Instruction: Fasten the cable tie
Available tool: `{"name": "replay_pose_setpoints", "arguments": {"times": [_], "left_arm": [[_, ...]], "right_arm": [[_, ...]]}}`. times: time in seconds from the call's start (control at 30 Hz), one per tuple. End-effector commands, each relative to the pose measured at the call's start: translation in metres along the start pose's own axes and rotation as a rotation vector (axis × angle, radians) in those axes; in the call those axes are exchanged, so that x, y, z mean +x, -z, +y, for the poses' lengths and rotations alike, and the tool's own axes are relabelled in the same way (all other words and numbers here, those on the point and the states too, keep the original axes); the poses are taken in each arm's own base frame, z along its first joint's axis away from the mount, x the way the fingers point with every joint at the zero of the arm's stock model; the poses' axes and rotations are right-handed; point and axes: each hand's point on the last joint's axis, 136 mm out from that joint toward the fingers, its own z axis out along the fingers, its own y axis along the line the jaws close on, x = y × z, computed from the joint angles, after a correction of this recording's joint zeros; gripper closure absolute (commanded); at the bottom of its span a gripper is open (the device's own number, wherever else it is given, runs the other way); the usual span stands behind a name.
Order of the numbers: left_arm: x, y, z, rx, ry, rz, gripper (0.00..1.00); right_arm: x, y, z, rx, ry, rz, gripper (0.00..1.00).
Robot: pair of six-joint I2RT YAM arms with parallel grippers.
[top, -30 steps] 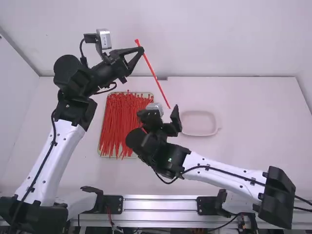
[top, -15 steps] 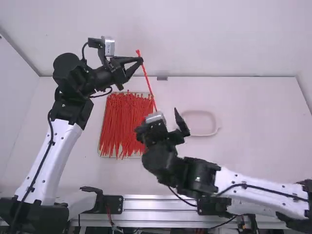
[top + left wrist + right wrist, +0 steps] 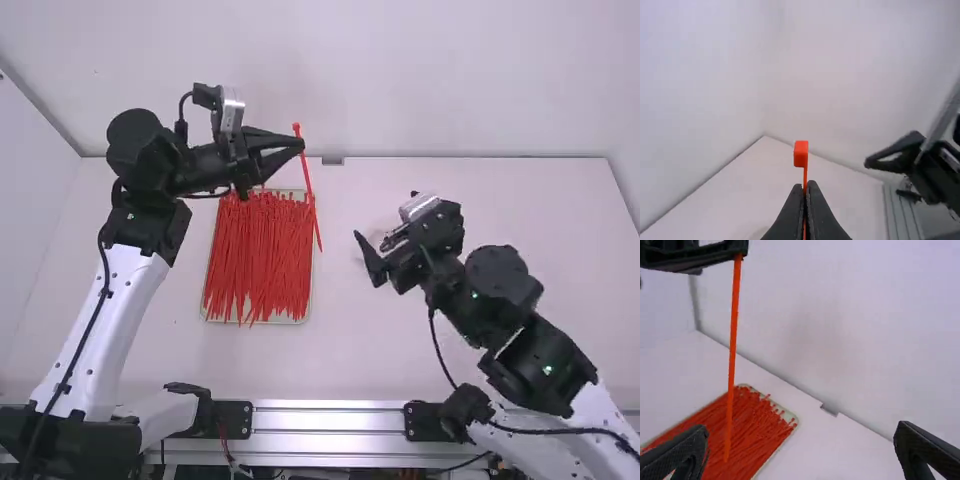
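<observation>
Swung back toward the table's right edge, the wide-open right gripper leaves the thin red plastic cable tie, clamped in the left gripper, still unlooped.

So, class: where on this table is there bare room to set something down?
Bare table lies far right, between the right arm and the back wall, and in front of the tray. It is crowded over the tray's cable ties, with the left jaws' held tie above.
</observation>
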Motion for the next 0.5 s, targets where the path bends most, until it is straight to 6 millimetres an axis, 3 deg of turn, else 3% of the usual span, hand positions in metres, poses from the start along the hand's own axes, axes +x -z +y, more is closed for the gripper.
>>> {"name": "replay_pose_setpoints", "arguments": {"times": [0.0, 0.27, 0.47], "left_arm": [[0.003, 0.001, -0.014, 0.078, -0.004, 0.019, 0.98], [0.003, 0.0, -0.019, 0.104, -0.011, 0.022, 0.98], [-0.001, 0.001, -0.019, 0.1, -0.016, 0.011, 0.98]], "right_arm": [[-0.018, 0.009, 0.034, -0.29, -0.012, -0.078, 0.01], [-0.018, -0.002, 0.033, -0.612, -0.083, -0.129, 0.01], [-0.011, -0.023, 0.027, -0.812, -0.154, -0.146, 0.01]]}}
